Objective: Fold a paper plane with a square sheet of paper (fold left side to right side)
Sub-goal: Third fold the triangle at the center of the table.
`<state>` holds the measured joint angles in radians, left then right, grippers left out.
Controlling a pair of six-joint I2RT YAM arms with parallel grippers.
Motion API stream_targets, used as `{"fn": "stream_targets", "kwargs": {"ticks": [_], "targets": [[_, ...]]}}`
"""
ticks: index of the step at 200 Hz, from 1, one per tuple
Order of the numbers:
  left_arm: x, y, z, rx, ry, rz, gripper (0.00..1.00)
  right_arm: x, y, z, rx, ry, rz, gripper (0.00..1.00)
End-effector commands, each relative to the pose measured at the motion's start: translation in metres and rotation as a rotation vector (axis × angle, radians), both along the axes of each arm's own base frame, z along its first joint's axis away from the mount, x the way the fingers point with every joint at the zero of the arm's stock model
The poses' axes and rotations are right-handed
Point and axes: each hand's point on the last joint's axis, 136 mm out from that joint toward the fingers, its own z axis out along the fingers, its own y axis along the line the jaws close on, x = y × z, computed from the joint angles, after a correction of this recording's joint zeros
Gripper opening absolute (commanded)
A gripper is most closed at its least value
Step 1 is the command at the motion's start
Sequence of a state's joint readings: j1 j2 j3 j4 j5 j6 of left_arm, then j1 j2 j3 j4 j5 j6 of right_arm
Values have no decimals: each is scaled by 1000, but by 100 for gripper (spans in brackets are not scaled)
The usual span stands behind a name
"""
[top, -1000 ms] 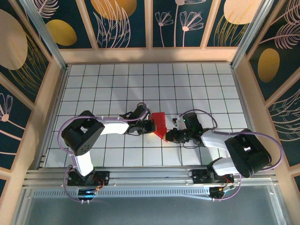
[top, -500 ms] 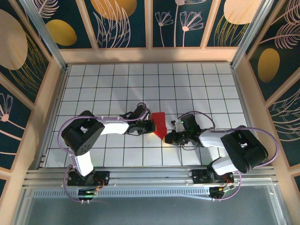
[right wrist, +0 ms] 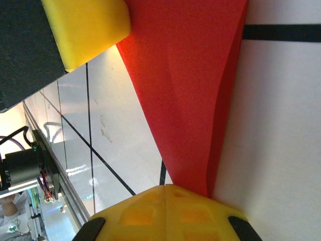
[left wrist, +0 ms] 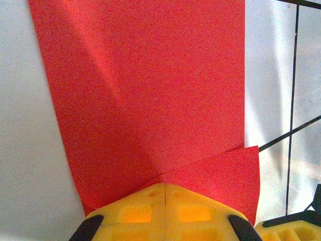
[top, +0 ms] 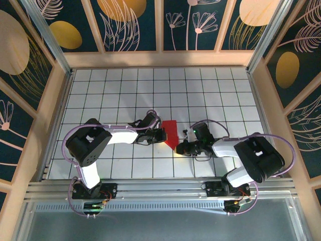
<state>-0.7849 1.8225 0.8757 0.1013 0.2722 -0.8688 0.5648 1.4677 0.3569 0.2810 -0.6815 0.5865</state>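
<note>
Red folded paper (top: 171, 131), lying at mid-table, is touched at its left edge by the left gripper (top: 161, 134) and at its near tip by the right gripper (top: 178, 147), both with fingers pressed together.

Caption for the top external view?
Left arm and right arm, jaws shut, meet the partly folded red paper on the white grid table.

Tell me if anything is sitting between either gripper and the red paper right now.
Nothing visible stands in the way. The left gripper already meets the red paper at its left edge, and the right gripper meets its near point. Both are shut, with their yellow fingertips right against the sheet.
</note>
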Motion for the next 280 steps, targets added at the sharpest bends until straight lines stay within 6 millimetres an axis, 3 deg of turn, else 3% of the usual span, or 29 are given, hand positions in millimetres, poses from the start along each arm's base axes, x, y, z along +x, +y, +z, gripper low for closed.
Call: {"fn": "stream_targets", "kwargs": {"ticks": [1,57,92,156,176,183,280], "targets": [[-8,15,-18,81,44,15,0,-8,-5,-13,-41,34,-5,0],[10,-5,34,-38,-77,2,5,-15,-17,-35,-127,102,-29,0],[1,-4,56,-121,-116,-10,5,-17,-22,-42,-164,112,-35,0],[-32,-27,44,-207,-53,-63,3,-15,-28,-47,-209,111,-47,0],[-32,-34,46,-233,-54,-62,3,-15,-29,-48,-216,112,-47,0],[-33,-34,35,-216,-37,-59,3,-14,-30,-48,-220,112,-50,0],[-31,-37,17,-207,0,-33,2,-13,-32,-53,-258,124,-44,0]]}}
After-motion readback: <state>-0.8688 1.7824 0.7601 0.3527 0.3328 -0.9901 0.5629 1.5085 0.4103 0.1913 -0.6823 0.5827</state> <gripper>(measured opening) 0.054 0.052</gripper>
